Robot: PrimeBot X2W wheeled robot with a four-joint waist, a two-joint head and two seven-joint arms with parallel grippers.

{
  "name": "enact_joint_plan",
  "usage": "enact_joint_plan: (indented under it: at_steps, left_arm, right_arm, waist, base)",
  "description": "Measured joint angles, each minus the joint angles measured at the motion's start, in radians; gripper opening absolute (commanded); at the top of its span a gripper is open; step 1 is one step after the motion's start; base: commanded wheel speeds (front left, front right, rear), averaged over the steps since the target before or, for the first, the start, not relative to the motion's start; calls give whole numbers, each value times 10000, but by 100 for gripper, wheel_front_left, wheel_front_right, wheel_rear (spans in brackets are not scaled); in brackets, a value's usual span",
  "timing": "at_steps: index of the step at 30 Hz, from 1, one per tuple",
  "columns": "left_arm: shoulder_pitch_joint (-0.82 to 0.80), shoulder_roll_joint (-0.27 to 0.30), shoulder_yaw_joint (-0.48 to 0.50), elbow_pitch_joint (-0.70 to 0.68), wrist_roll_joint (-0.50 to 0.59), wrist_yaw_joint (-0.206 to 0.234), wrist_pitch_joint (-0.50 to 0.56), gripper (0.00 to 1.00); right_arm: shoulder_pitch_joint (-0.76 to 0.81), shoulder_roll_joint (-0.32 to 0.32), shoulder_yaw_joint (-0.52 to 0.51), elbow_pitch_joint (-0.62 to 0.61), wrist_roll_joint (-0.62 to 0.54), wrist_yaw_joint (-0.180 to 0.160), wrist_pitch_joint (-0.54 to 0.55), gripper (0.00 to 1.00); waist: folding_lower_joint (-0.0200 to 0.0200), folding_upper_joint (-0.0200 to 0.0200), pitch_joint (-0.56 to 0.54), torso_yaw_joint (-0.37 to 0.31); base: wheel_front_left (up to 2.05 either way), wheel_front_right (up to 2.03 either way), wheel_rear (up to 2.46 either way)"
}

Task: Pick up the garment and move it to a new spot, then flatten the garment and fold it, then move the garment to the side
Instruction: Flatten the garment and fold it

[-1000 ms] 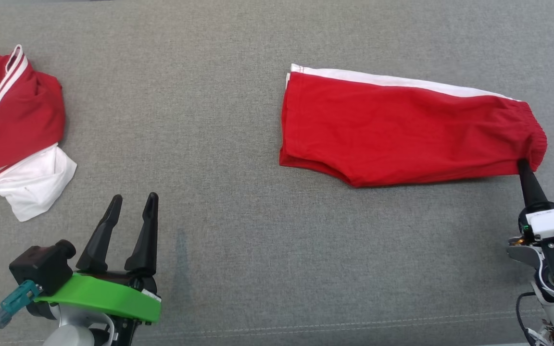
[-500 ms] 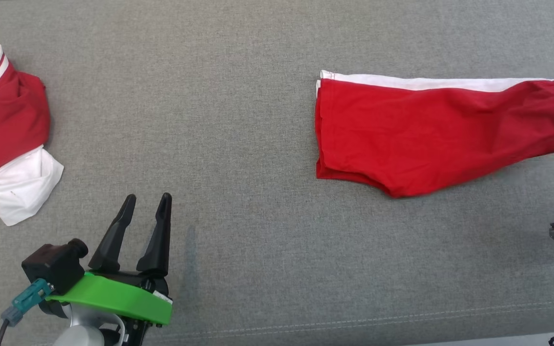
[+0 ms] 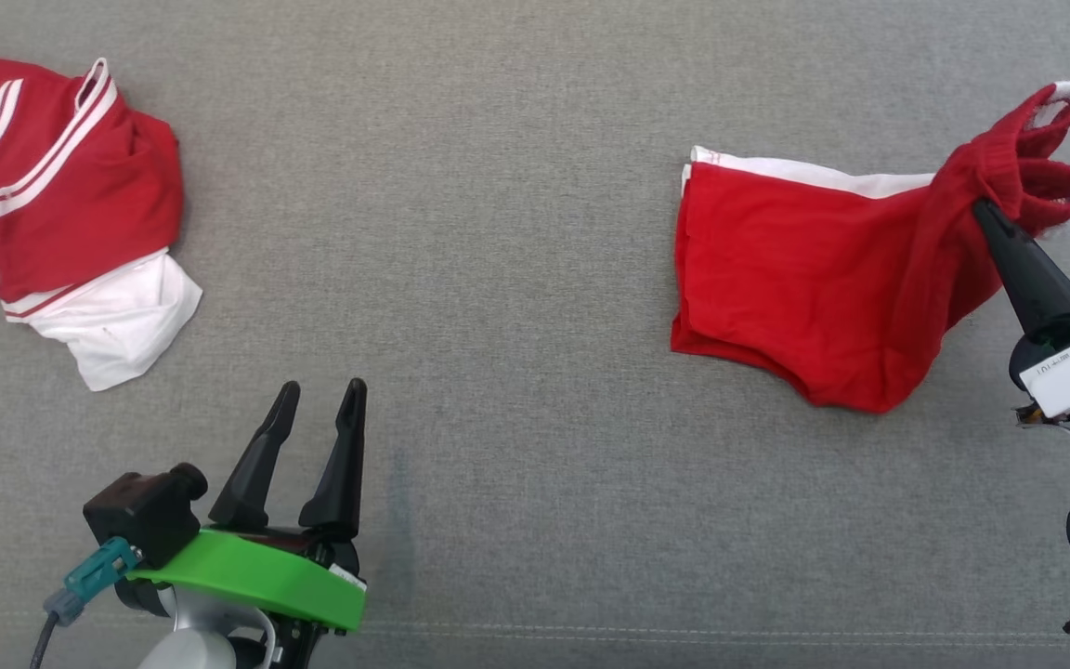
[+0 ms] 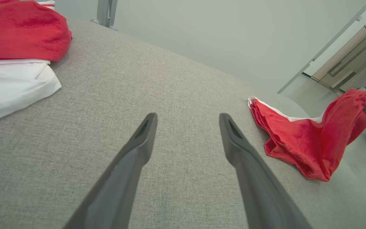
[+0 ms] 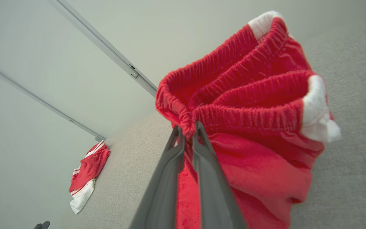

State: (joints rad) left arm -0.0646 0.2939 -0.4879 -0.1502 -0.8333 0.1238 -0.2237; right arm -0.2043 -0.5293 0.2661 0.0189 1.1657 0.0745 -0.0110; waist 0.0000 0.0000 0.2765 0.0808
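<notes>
Far left edge of the table [image 3: 516, 279]: heaped jersey [image 3: 61, 186], ignore it. Near the front edge, left hand [image 3: 322, 385] spread wide, holding nothing. Toward the right edge, shorts [image 3: 795, 279] pinched by the waistband in the right hand [image 3: 981, 206], leg end lying on the table. Probably best to lift clear before carrying sideways, so nothing unfolds.

My head camera looks almost straight down on the grey cloth surface [image 3: 535, 111] from well above, with my left gripper [image 3: 323, 386] at lower left and my right gripper [image 3: 983, 209] at the right edge. My left wrist camera sits low, near that surface, facing across it to a pale wall [image 4: 202, 31]. My right wrist camera, tilted upward, is very close to the red shorts [image 5: 249, 105]. All three views share the shorts and the red-and-white shirt [image 3: 61, 186].
</notes>
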Motion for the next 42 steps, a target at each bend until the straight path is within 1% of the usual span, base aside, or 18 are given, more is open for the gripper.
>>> enact_joint_plan:
  at_steps: [4,7,11,14,17,19,24,25,26,27,28,29,36,38,39,42]
  left_arm:
    - [-83,-153,-67,100,-61,-4,0,100]
    - [-225,-339,-219,219,-67,-63,-2,100]
    - [-242,-472,-259,357,-75,-92,-6,100]
    - [-244,-510,-253,426,-82,-94,-17,100]
    - [-243,-506,-174,447,-82,-94,-19,100]
    - [-242,-506,-98,474,-82,-94,-59,100]
    - [-241,-512,-17,520,-98,-94,-63,100]
    - [-241,-520,-15,525,-98,-94,-65,100]
    - [-241,-525,-12,533,-98,-94,-67,100]
    - [-241,-529,-4,543,-98,-94,-73,100]
    - [-241,-531,4,550,-98,-94,-73,100]
    - [-241,-533,12,558,-98,-96,-75,100]
    - [-240,-552,140,654,-98,-104,-115,100]
    - [-239,-552,184,660,-98,-104,-150,100]
    - [-239,-552,188,669,-98,-104,-150,100]
    - [-230,-541,272,698,-98,-104,-150,100]
  right_arm:
    - [-309,-192,318,-418,-165,-247,514,0]
    - [-429,-305,700,-598,-226,-623,1204,0]
    - [-424,-422,823,-602,-226,-911,1601,0]
    - [-423,-430,932,-614,-221,-993,1812,0]
    - [-421,-430,1172,-767,-221,-1177,2151,0]
    - [-424,-422,1340,-823,-221,-1216,2353,0]
    - [-457,-408,1444,-970,-221,-1398,2615,0]
    - [-483,-414,1444,-991,-221,-1465,2681,8]
    - [-522,-414,1438,-1003,-221,-1475,2686,31]
    - [-548,-414,1417,-1037,-222,-1488,2688,42]
    - [-562,-414,1394,-1074,-222,-1557,2732,60]
    - [-570,-418,1383,-1083,-222,-1567,2763,100]
    - [-579,-401,1547,-1170,-259,-1574,2982,100]
    - [-588,-301,1555,-1271,-290,-1595,2963,100]
    - [-592,-236,1517,-1306,-291,-1661,2922,100]
    - [-593,-25,1404,-1430,-291,-1661,2725,100]
  waist:
    - [0,0,-24,375]
    - [0,0,-53,883]
    - [0,0,-84,1297]
    - [0,0,-103,1499]
    - [0,0,-130,1759]
    - [0,0,-138,1885]
    - [0,0,-162,1975]
    - [0,0,-161,1972]
    - [0,0,-161,1968]
    - [0,0,-162,1960]
    - [0,0,-161,1950]
    - [0,0,-161,1940]
    - [0,0,-207,1822]
    - [0,0,-234,1761]
    - [0,0,-254,1731]
    - [0,0,-329,1626]
  base:
    - [0,0,0]
    - [0,0,0]
    - [0,0,0]
    - [0,0,0]
    - [0,0,0]
    - [0,0,0]
    - [0,0,0]
    - [0,0,0]
    - [0,0,0]
    - [0,0,0]
    - [0,0,0]
    - [0,0,0]
    - [0,0,0]
    - [0,0,0]
    - [0,0,0]
    - [0,0,0]
